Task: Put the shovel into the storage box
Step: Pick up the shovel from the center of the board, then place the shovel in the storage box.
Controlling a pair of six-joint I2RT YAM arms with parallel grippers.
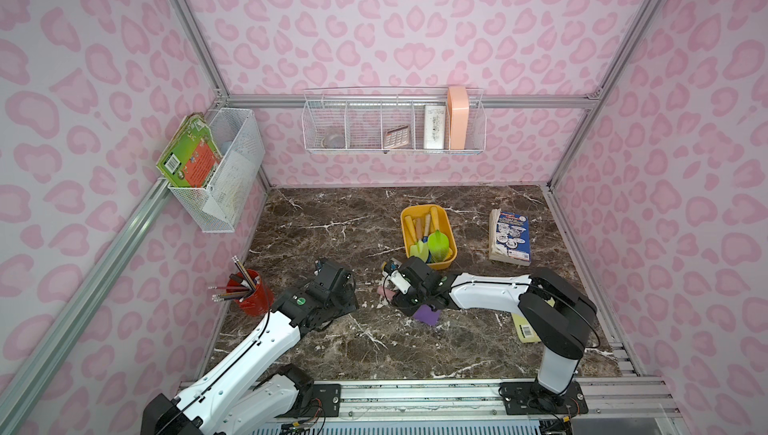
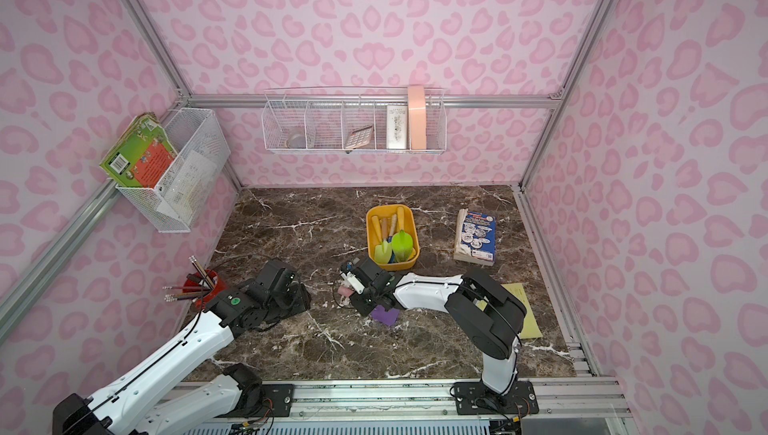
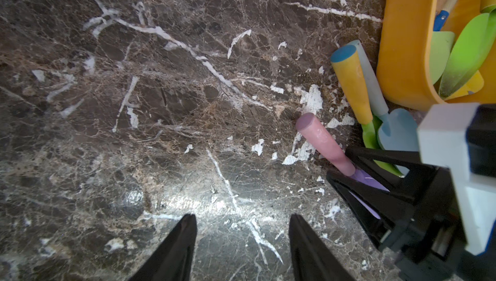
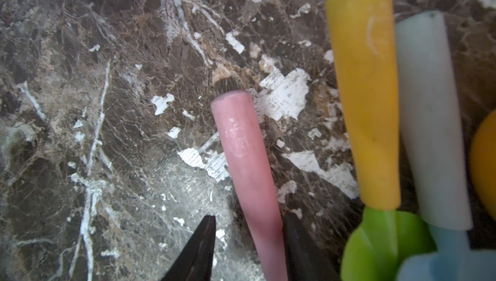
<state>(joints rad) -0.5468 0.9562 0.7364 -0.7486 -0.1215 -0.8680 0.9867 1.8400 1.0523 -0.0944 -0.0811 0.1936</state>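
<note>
The yellow-orange storage box (image 1: 405,221) (image 3: 397,51) stands mid-table with several toy shovels in it. A shovel with a pink handle (image 4: 241,142) (image 3: 322,140) and a purple blade (image 1: 428,315) lies on the marble in front of the box. My right gripper (image 4: 249,216) (image 3: 339,165) straddles that handle; one finger touches it, and a gap remains at the other finger. A yellow-handled green shovel (image 3: 351,83) and a pale blue shovel (image 3: 397,129) lie together by the box wall. My left gripper (image 3: 243,220) is open over bare marble to the left.
A red pencil cup (image 1: 249,295) stands at the table's left edge beside the left arm (image 1: 328,287). A book (image 1: 510,237) lies right of the box, and a yellow pad (image 2: 521,308) sits under the right arm. White wire baskets (image 1: 395,129) (image 1: 220,171) hang on the walls.
</note>
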